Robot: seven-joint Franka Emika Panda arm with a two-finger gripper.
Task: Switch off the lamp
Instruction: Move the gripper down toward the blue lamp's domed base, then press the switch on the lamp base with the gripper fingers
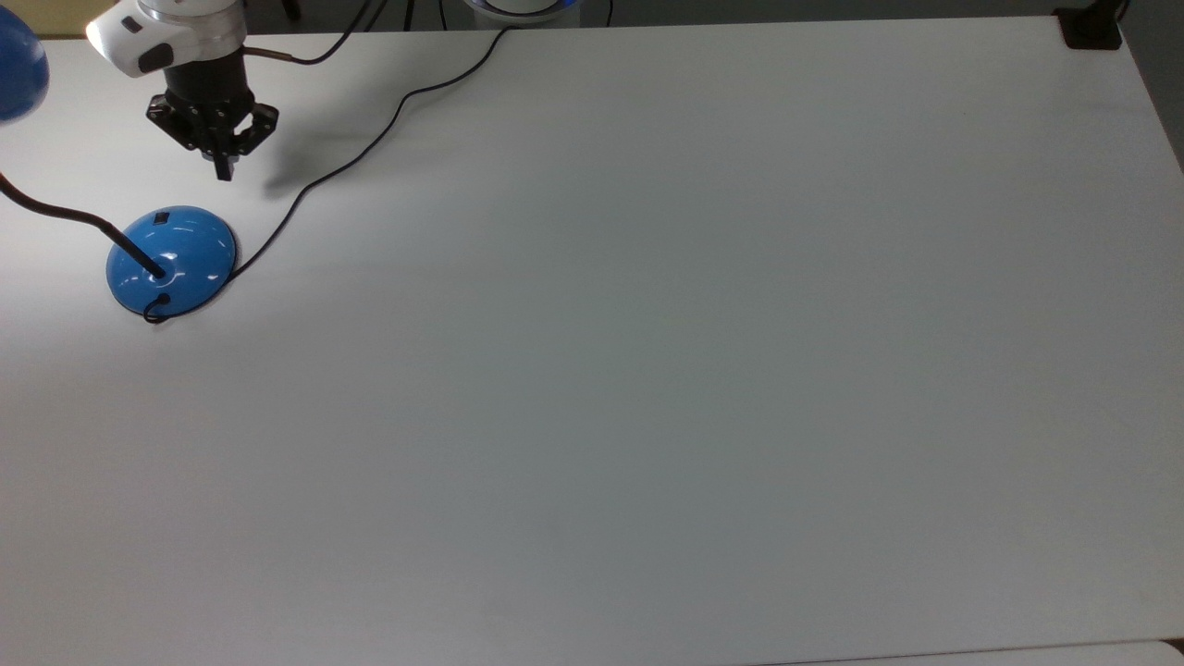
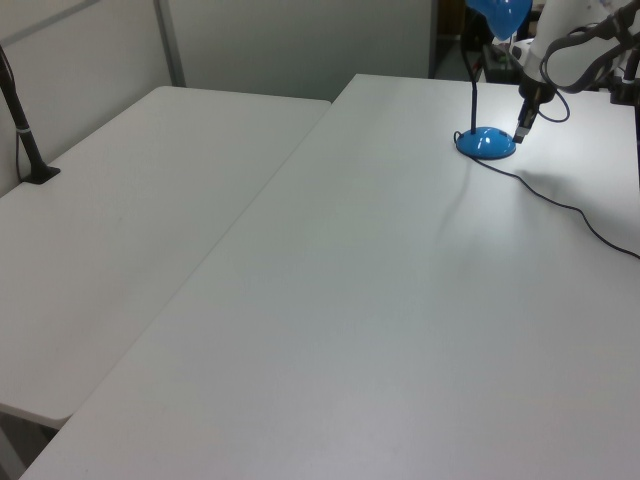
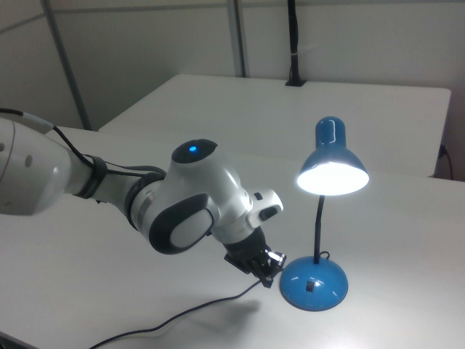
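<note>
Top view, lamp: the blue desk lamp with glossy dome-shaped base [image 1: 172, 260] stands near the left edge of the white tabletop [image 1: 647, 370], toward the far left corner; its thin black gooseneck [image 1: 65, 217] leaves the picture at the left and part of the blue shade [image 1: 18, 65] shows at the corner.
Top view, switch: a small black switch [image 1: 162, 219] sits on the far side of the base.
Top view, cord: the black cord [image 1: 351, 162] runs from the base to the far edge of the tabletop.
Top view, hand: the black hand [image 1: 223, 170] on the white arm [image 1: 171, 32] hangs near the base, on the switch side, apart from it; the two fingers are pressed together and hold nothing.
Left view, lamp: the lamp [image 2: 487, 142] stands by the far edge of the tabletop [image 2: 400, 300].
Left view, hand: the hand [image 2: 519, 134] points down just beside the base, at the left view's right.
Right view, lamp: the lamp [image 3: 314, 284] stands upright and the shade [image 3: 332, 163] glows bright white, so it is lit.
Right view, hand: the hand [image 3: 270, 277] is just beside the base, at the right view's left, not touching it.
</note>
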